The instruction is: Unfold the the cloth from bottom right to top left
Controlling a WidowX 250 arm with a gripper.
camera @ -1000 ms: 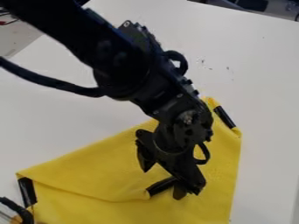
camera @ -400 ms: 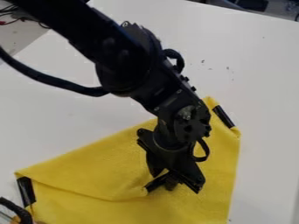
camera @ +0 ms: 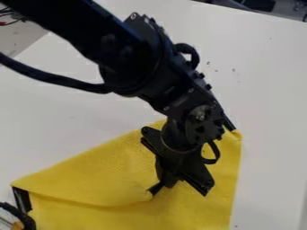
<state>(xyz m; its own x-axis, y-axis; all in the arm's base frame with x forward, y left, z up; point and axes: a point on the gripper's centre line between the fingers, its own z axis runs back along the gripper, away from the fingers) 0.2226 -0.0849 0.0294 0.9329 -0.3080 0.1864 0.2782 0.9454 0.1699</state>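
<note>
Relative to the earlier frames, your gripper (camera: pixel 167 183) has narrowed around the folded corner, and the yellow cloth (camera: pixel 90 168) has shifted slightly toward the left of the view. Your cloth lies on the white table (camera: pixel 269 94), in the lower part of the camera view; a folded layer crosses it, with a dark center strip (camera: pixel 155 188) at the corner under your gripper; a dark left strip (camera: pixel 22 199) marks the left corner, and a dark right strip (camera: pixel 229 124) shows at the upper right corner, partly behind the arm (camera: pixel 123 49). Your pincer is narrow, closed on the cloth at that center corner; it points downward. Your arm enters from the upper left, with a loose black cable (camera: pixel 54 79) beside it; a second dark cable (camera: pixel 18 214) sits at the lower left edge, near the left strip.
</note>
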